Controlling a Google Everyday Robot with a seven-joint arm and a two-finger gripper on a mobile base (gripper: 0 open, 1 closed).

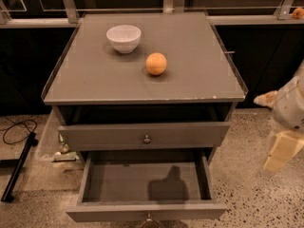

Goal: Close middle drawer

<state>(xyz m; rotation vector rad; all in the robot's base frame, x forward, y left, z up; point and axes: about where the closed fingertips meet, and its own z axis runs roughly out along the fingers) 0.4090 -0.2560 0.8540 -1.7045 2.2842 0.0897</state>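
Middle drawer [118,212] is pulled far out, near side, empty. Gripper [283,152] sits right of the cabinet [190,77], well apart; it is wide open. Push the front panel squarely by the knob [149,218], straight toward the far side.

Grey cabinet top [190,82], white bowl [123,37], orange [156,63] near it, end effector [279,156] at right

Only part of the arm [294,110] shows, at the far right edge: a rounded, glossy white shell with a small tan piece jutting from its left side. Beneath it sits the gripper [281,152], a pale cream, blocky part with flat, squared faces.
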